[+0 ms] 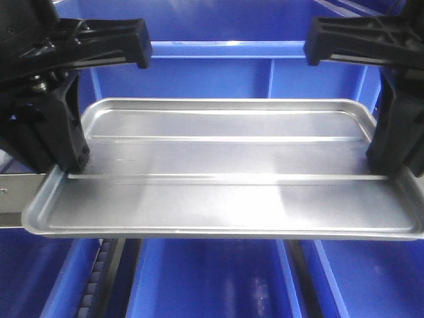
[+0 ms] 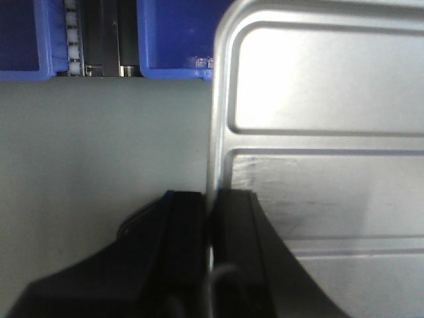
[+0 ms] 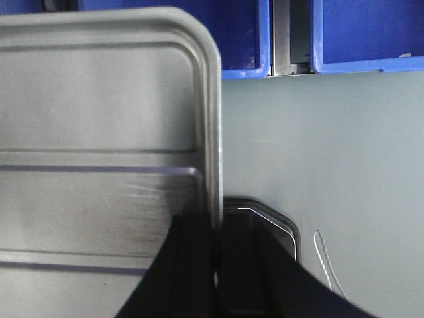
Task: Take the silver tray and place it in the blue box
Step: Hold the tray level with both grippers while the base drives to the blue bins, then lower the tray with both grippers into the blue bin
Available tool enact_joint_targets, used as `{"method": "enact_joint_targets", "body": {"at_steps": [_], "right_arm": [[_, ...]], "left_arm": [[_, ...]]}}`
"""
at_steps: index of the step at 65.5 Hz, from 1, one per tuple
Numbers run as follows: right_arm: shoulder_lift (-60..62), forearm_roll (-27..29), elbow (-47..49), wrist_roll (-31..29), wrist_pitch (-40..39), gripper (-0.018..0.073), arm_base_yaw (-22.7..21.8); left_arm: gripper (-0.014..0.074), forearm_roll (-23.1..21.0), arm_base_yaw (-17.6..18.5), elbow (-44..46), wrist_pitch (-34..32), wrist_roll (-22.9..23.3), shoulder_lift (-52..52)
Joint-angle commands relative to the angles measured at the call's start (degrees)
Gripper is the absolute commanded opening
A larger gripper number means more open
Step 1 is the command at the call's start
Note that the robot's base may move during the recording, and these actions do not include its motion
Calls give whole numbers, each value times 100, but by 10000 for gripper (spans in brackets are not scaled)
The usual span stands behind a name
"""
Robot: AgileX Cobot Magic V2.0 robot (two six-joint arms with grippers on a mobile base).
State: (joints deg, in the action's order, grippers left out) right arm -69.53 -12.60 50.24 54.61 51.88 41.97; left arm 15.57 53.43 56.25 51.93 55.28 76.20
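The silver tray [image 1: 225, 179] hangs level in the air, shiny, with two long ridges along its floor. My left gripper [image 1: 69, 165] is shut on its left rim and my right gripper [image 1: 391, 165] is shut on its right rim. In the left wrist view the rim of the tray [image 2: 318, 99] runs between the pinched jaws of the left gripper [image 2: 211, 209]. The right wrist view shows the same grip by the right gripper [image 3: 215, 228] on the tray [image 3: 99, 119]. The blue box [image 1: 218, 74], deep and ribbed, stands just behind the tray's far edge.
Narrower blue bins [image 1: 212, 278] sit below the tray, with a black roller rail [image 1: 99, 278] between them. A plain grey surface [image 2: 99, 146] lies under the tray in both wrist views, bordered by blue bins [image 3: 358, 33] and a gap with rollers [image 2: 74, 40].
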Motion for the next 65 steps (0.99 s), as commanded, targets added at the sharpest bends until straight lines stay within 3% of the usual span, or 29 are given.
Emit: {"method": "enact_joint_targets", "body": {"at_steps": [1, 31, 44, 55, 65], "right_arm": [[119, -245, 129, -27, -10, 50, -14], [119, -270, 190, -73, -430, 50, -14], [119, -84, 1153, -719, 400, 50, -14], [52, -84, 2102, -1265, 507, 50, -22], [-371, 75, 3037, -1817, 596, 50, -237]], "left_arm": [[-13, 184, 31, 139, 19, 57, -181], [-13, 228, 6, 166, -46, 57, -181], [-14, -52, -118, 910, 204, -510, -181], [-14, -105, -370, 1778, 256, -955, -154], [-15, -838, -914, 2694, 378, -1938, 128]]}}
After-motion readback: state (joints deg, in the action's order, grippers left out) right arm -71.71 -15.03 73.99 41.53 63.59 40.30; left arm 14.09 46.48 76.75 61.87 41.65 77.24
